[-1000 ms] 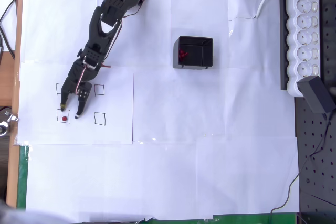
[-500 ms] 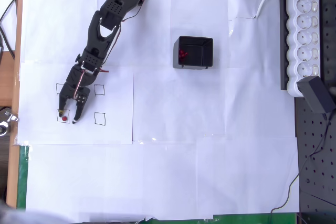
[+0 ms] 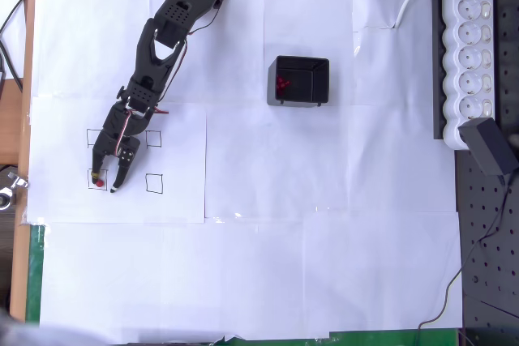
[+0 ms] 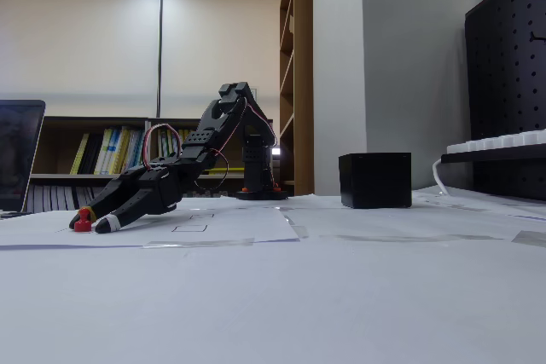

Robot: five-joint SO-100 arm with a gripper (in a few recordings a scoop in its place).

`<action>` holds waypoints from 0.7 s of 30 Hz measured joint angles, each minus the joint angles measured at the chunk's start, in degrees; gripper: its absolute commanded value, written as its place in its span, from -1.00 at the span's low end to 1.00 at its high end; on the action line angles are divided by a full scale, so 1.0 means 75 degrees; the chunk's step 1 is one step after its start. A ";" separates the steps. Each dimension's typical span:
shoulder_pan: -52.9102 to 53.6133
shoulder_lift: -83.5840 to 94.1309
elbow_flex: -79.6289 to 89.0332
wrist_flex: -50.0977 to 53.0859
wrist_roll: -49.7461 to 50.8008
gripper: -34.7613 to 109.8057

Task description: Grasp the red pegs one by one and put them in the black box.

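Note:
One red peg (image 3: 100,183) (image 4: 83,225) sits on a drawn square at the left of the paper. My black gripper (image 3: 105,181) (image 4: 92,222) is lowered to the paper with its fingers open on either side of the peg; whether they touch it I cannot tell. The black box (image 3: 298,81) (image 4: 374,180) stands at the upper middle of the overhead view, far to the right of the gripper, and several red pegs (image 3: 281,83) lie inside against its left wall.
Three more drawn squares (image 3: 154,183) surround the gripper on the sheet. A white power strip (image 3: 469,46) and a black adapter (image 3: 489,147) lie along the right edge. The table's wooden edge (image 3: 27,54) runs down the left.
The gripper has moved down and slightly left over the paper, so its open fingers now straddle the red peg instead of hovering above it.

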 measured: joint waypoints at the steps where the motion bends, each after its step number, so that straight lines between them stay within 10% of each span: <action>1: 0.0000 0.0000 0.0023 0.0012 0.0000 -0.37; 21: -0.0012 -0.0469 0.0246 0.1605 0.0105 -0.52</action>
